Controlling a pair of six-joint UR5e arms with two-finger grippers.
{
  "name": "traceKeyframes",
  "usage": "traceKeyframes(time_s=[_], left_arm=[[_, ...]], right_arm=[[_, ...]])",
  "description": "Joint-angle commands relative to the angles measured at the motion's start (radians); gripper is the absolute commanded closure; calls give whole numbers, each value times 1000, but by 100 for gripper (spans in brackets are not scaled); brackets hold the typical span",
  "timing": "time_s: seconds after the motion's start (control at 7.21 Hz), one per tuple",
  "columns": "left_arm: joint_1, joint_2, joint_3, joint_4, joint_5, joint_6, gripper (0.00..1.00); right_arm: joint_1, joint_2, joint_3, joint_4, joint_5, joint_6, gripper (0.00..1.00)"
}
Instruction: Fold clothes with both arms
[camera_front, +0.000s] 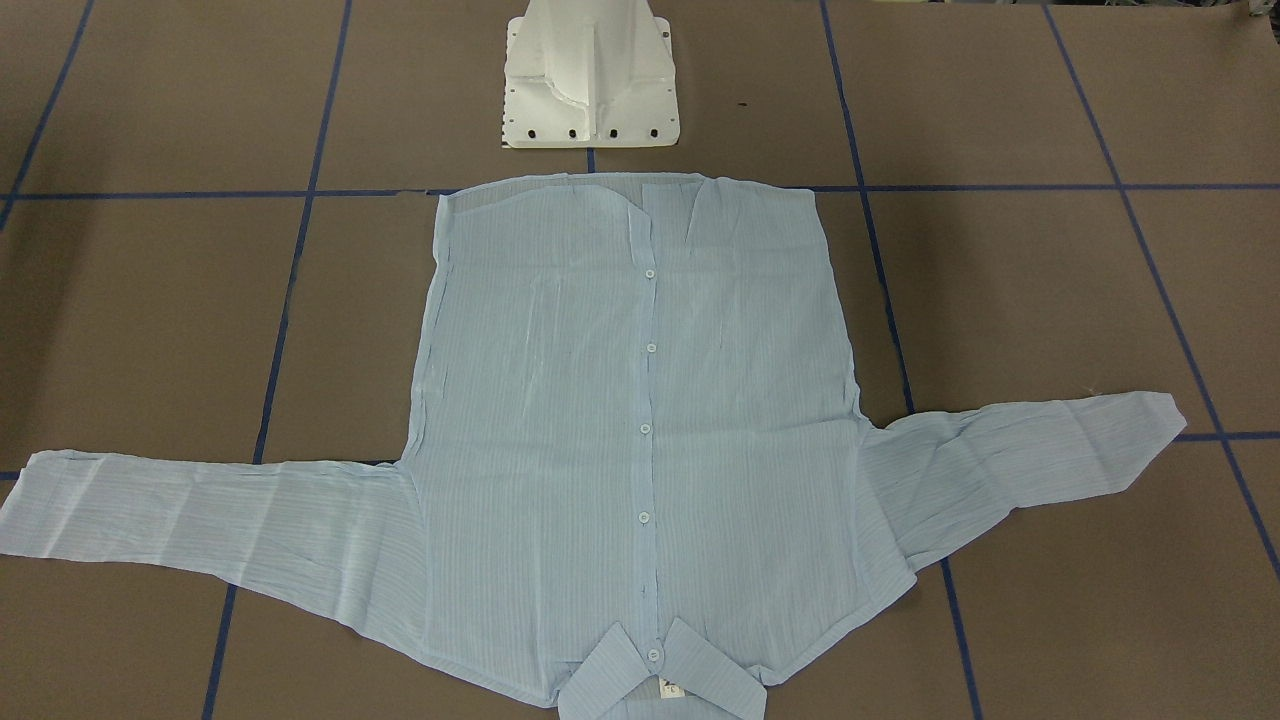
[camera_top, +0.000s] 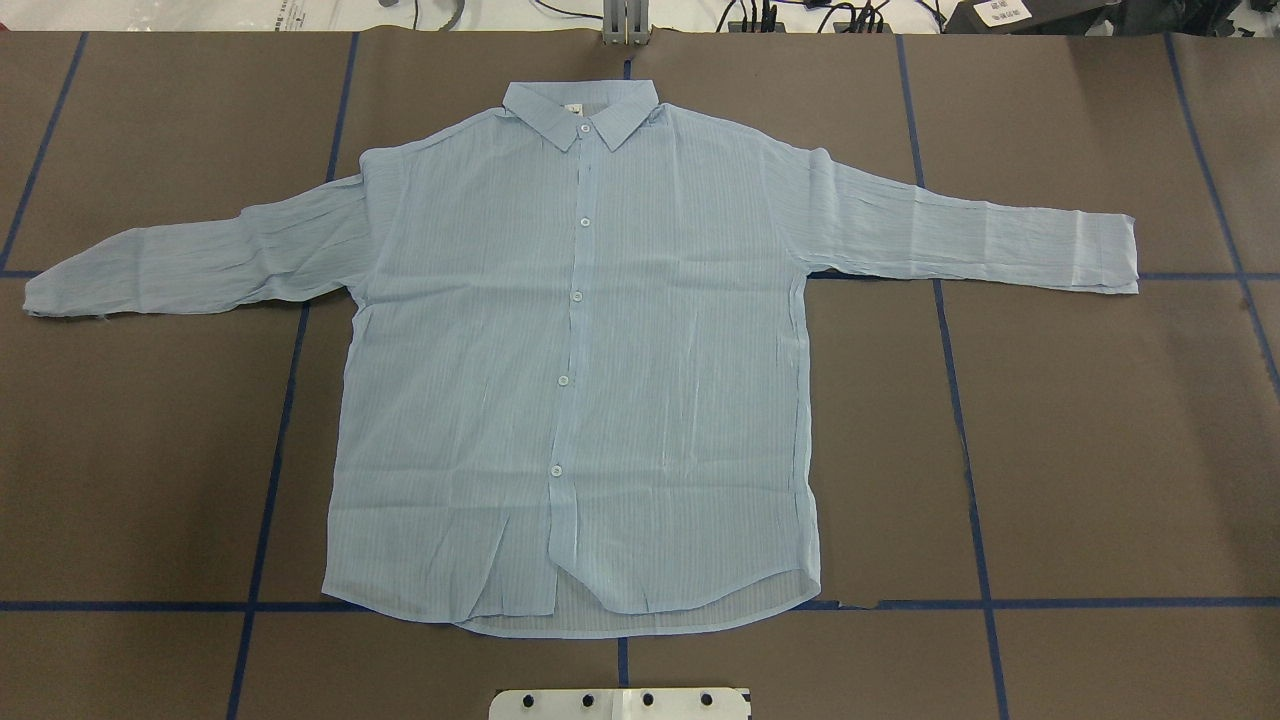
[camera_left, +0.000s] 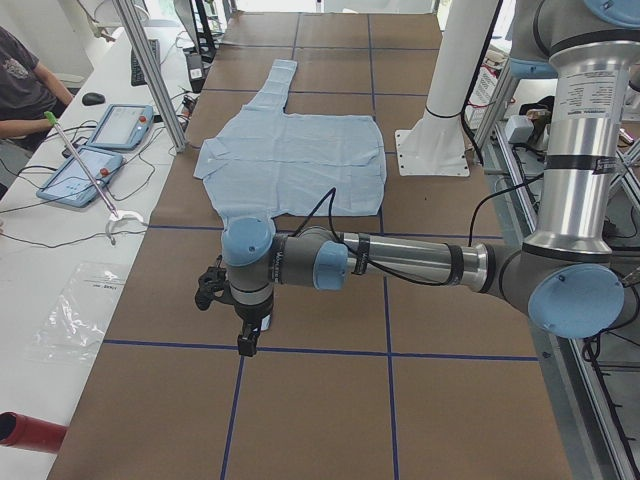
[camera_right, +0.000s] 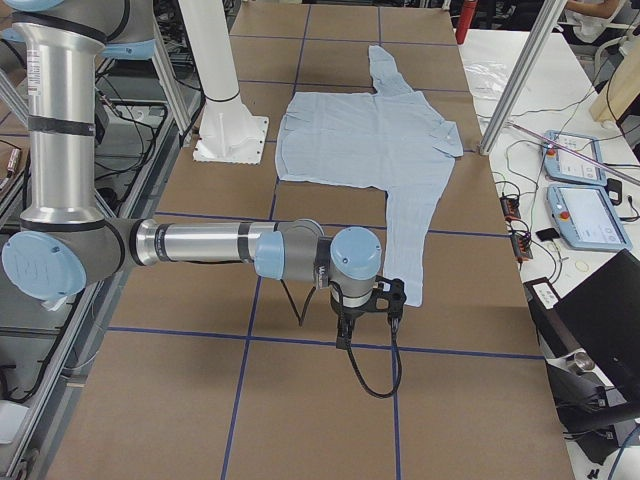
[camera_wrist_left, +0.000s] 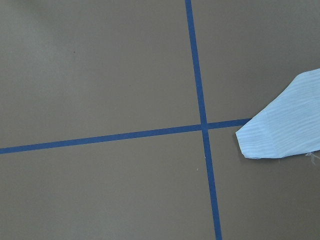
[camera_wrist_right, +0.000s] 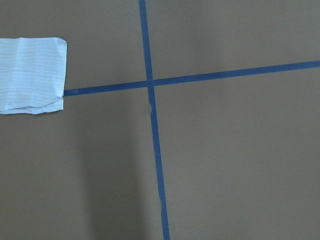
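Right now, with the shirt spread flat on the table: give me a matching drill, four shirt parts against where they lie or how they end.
Column 1
1. collar
2. hem
3. sleeve on the robot's left
4. sleeve on the robot's right

Column 2
A. end cut square
B. lies closest to the white pedestal base
C. end tapers to a point
D. lies on the side of the table far from the robot

Pairs: 1-D, 2-B, 3-C, 4-A
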Motion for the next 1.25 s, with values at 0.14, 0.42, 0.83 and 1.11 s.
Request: traceKeyframes(time_s=[0.14, 0.42, 0.83, 1.11], left_arm=[[0, 0, -4, 0, -1, 2, 0], [6, -23, -7, -3, -6, 2, 0], [21, -71, -4, -76, -53, 6, 0], [104, -61, 4, -175, -73, -3, 0]], right_arm=[[3, -4, 2, 2, 0, 0, 0], [3, -1, 2, 2, 0, 3, 0], [2, 39, 8, 3, 3, 15, 0], [-35, 71, -53, 103, 0, 44, 0]])
